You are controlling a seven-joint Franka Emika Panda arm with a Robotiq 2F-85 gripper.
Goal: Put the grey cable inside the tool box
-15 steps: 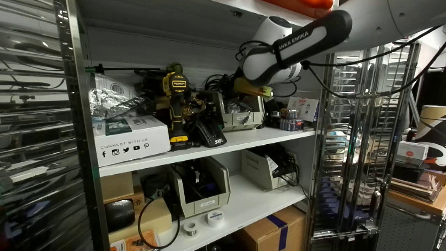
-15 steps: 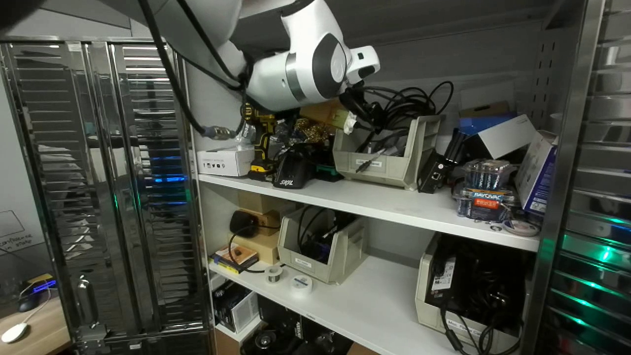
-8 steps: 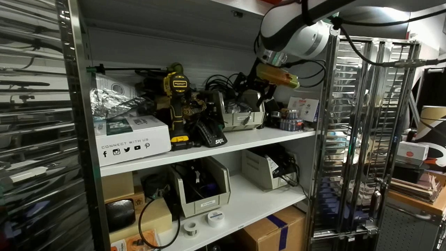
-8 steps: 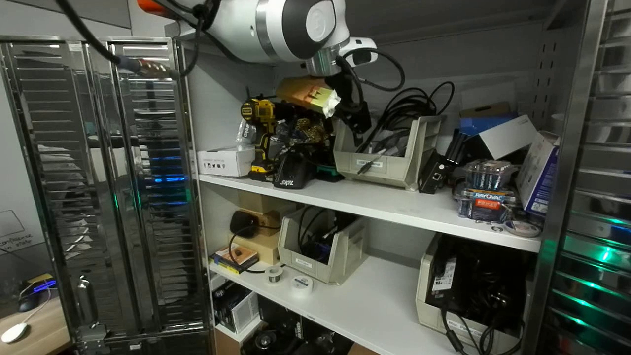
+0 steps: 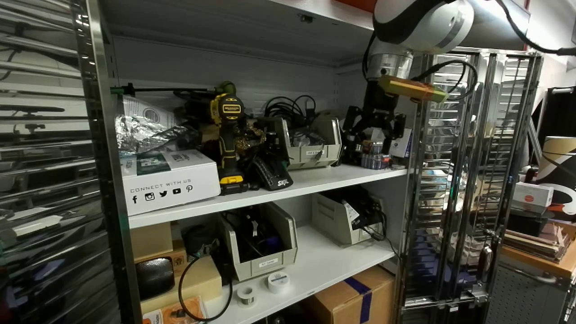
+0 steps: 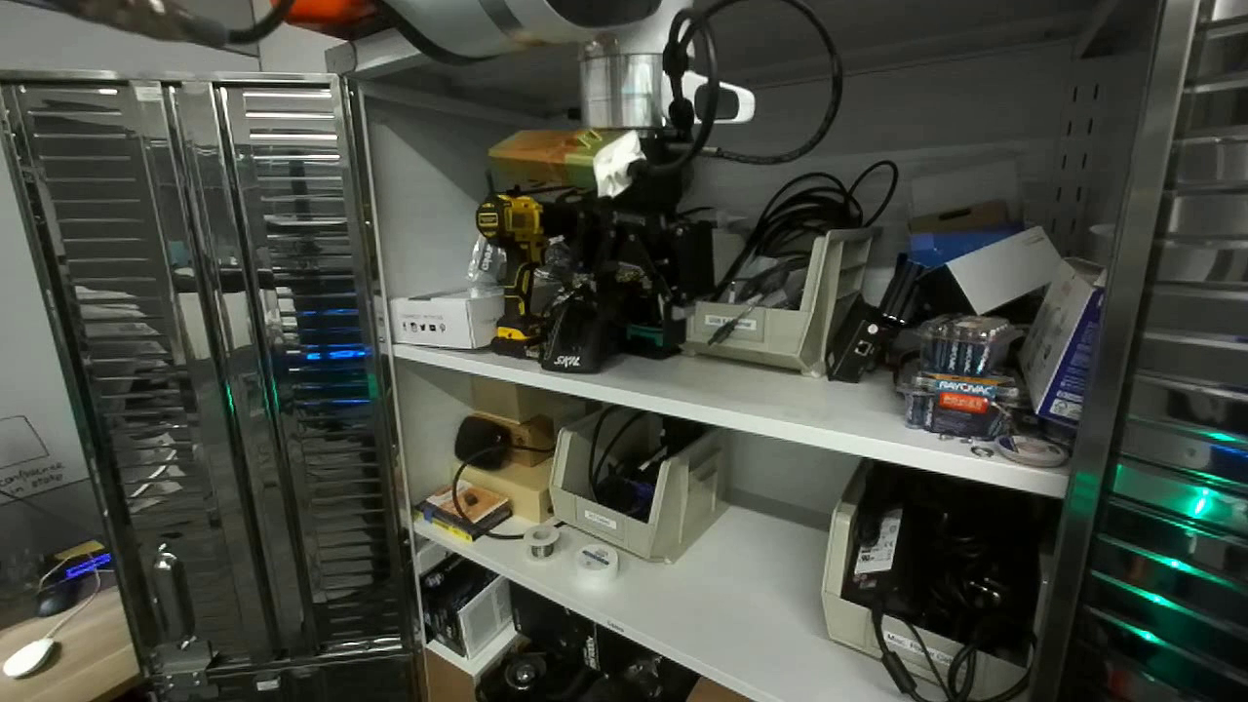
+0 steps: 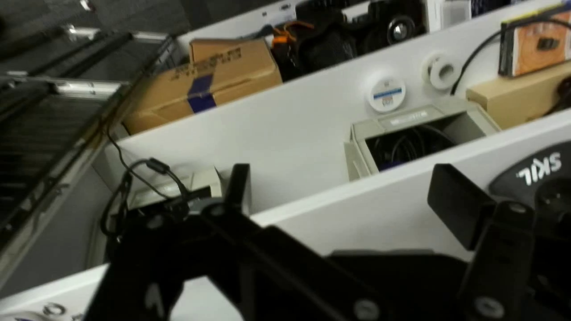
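A pale grey bin stands on the upper shelf and also shows in an exterior view. It holds loose cables. A greyish cable with a dark plug hangs over its front. Coiled black cables rise behind it. Which bin is the tool box I cannot tell. My gripper points down beside the bin, in front of the battery packs; it partly covers the bin's side in an exterior view. In the wrist view the fingers are wide apart with nothing between them, above the shelf edge.
A yellow drill and a white box stand on the upper shelf. Battery packs are at its far end. Two cable bins and a tape roll are on the lower shelf. Metal doors flank the shelves.
My gripper has moved from over the upper bin out to its side, away from the cables, and it has lowered a little and tilted to point downward. The bin's cables look much the same.
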